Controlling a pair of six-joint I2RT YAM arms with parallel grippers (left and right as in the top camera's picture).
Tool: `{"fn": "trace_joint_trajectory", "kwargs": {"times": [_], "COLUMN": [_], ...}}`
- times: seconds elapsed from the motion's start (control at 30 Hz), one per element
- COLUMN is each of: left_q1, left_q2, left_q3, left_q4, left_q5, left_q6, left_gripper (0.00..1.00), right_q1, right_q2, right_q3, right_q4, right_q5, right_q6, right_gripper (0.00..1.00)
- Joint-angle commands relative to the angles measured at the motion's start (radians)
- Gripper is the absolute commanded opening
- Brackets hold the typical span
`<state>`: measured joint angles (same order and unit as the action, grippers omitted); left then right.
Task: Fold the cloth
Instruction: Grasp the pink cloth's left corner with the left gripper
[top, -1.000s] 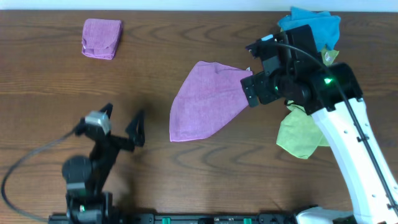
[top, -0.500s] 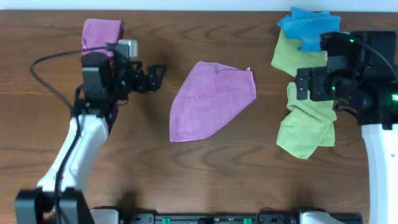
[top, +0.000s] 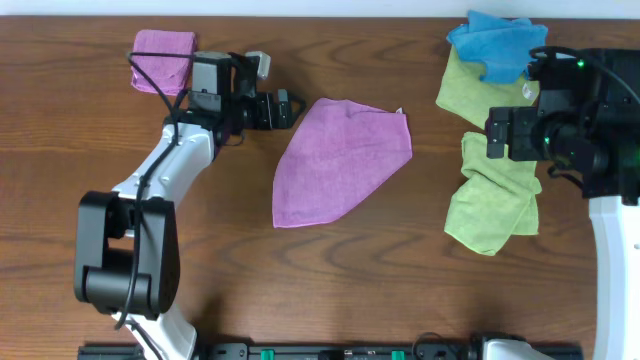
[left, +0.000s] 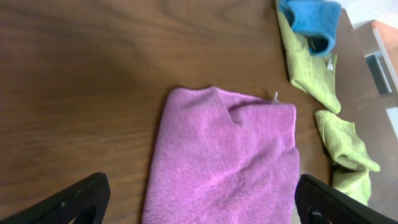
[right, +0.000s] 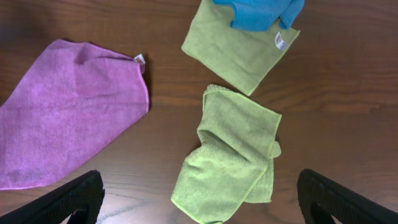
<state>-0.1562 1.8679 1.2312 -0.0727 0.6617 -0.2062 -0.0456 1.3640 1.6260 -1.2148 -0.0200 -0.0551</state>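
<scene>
The purple-magenta cloth lies flat on the table in a lopsided, partly doubled shape, with its small white tag at the upper right corner. My left gripper is open and empty, just left of the cloth's upper left edge. In the left wrist view the cloth lies ahead, between the spread fingers of the left gripper. My right gripper is open and empty, over the yellow-green cloths to the right of the purple cloth. In the right wrist view the purple cloth lies at the left, apart from the right gripper.
A small folded purple pad sits at the far left. A blue cloth lies on a flat yellow-green cloth at the far right. A crumpled yellow-green cloth lies below them.
My right gripper moved away from above the cloth's right corner and drew back right over the green cloths. My left arm swung up from the front left and reached toward the cloth's upper left edge.
</scene>
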Motion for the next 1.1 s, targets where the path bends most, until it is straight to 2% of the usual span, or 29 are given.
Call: {"fn": "trace_joint_trajectory", "kwargs": {"times": [0.0, 0.17, 0.53, 0.77, 0.93, 1.07], "left_q1": [-0.01, -0.017, -0.055, -0.076, -0.076, -0.076], "left_q2": [0.024, 0.026, 0.026, 0.026, 0.026, 0.026], "left_q3": [0.025, 0.025, 0.021, 0.02, -0.022, -0.034], "left_q4": [-0.011, -0.085, -0.299, -0.448, -0.441, -0.413], "left_q5": [0.056, 0.028, -0.031, -0.196, -0.198, -0.142], "left_q6": [-0.047, -0.047, 0.05, 0.058, 0.056, 0.041], "left_gripper": [0.97, 0.96, 1.0, 1.0, 1.0, 0.98], "right_q1": [-0.008, -0.008, -0.008, -0.008, -0.008, -0.008], "right_q2": [-0.002, 0.002, 0.002, 0.002, 0.002, 0.002], "right_q3": [0.008, 0.008, 0.008, 0.008, 0.008, 0.008], "right_q4": [-0.001, -0.001, 0.016, 0.014, 0.014, 0.016], "right_q5": [-0.011, -0.015, -0.059, -0.061, -0.068, -0.068], "right_q6": [0.013, 0.013, 0.001, -0.006, -0.006, -0.006], "right_gripper": [0.99, 0.99, 0.99, 0.99, 0.99, 0.99]}}
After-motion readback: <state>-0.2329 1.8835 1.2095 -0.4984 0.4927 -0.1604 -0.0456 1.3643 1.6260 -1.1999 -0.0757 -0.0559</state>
